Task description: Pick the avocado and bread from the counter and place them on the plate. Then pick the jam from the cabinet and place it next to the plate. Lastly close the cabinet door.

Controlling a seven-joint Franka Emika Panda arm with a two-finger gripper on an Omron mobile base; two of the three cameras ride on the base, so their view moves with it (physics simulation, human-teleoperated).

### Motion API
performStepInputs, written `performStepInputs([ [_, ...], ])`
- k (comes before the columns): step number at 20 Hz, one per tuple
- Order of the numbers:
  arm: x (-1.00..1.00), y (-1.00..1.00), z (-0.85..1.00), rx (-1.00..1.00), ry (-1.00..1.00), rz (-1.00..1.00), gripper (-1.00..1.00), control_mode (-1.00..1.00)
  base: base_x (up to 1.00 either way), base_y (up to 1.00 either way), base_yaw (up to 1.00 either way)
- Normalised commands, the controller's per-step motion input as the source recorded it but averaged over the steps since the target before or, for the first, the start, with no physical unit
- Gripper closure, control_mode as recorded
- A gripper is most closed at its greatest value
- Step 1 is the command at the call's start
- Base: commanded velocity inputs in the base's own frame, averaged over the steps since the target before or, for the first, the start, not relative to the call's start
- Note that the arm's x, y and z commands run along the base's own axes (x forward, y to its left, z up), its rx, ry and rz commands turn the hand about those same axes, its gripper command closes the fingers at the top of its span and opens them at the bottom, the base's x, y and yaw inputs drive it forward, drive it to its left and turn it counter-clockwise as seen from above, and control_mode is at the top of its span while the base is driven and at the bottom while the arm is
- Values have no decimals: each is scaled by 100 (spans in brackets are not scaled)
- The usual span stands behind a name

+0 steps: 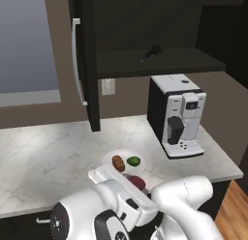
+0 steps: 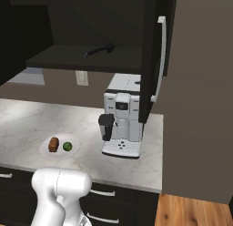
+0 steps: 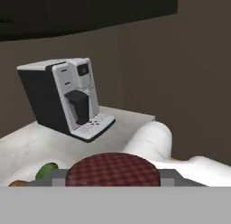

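Observation:
The red-lidded jam [image 3: 113, 169] sits between the jaws of my gripper [image 3: 113, 179], which is shut on it. From the left base view, the jam [image 1: 137, 182] and gripper [image 1: 131, 183] hang just in front of the white plate [image 1: 110, 157], near the counter's [image 1: 43, 157] front edge. I cannot tell whether the jar touches the counter. The bread [image 1: 118, 162] and avocado [image 1: 133, 161] lie side by side on the plate [image 2: 48, 153]. The cabinet [image 1: 155, 55] stands open, its cabinet door [image 1: 89, 60] swung out edge-on.
A black and white coffee machine [image 1: 177, 113] stands on the counter to the right of the plate. A dark long-handled tool [image 1: 151, 52] lies on the cabinet shelf. The counter ends right of the machine, beside a brown wall [image 2: 200, 106].

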Motion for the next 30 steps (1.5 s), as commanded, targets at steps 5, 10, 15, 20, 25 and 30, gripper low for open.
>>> performStepInputs([
  [5, 37, 7, -10, -2, -3, 5, 100, -100, 0, 0, 0],
  [10, 41, 0, -13, 0, -3, 6, 100, -100, 0, 0, 0],
  [15, 32, 0, -30, 0, 0, 5, 100, -100, 0, 0, 0],
  [20, 36, 3, -41, -3, 0, 4, 100, -100, 0, 0, 0],
  [25, 37, 8, -25, -1, 0, 3, 100, -100, 0, 0, 0],
  [30, 41, 16, -20, 0, 0, 1, 100, -100, 0, 0, 0],
])
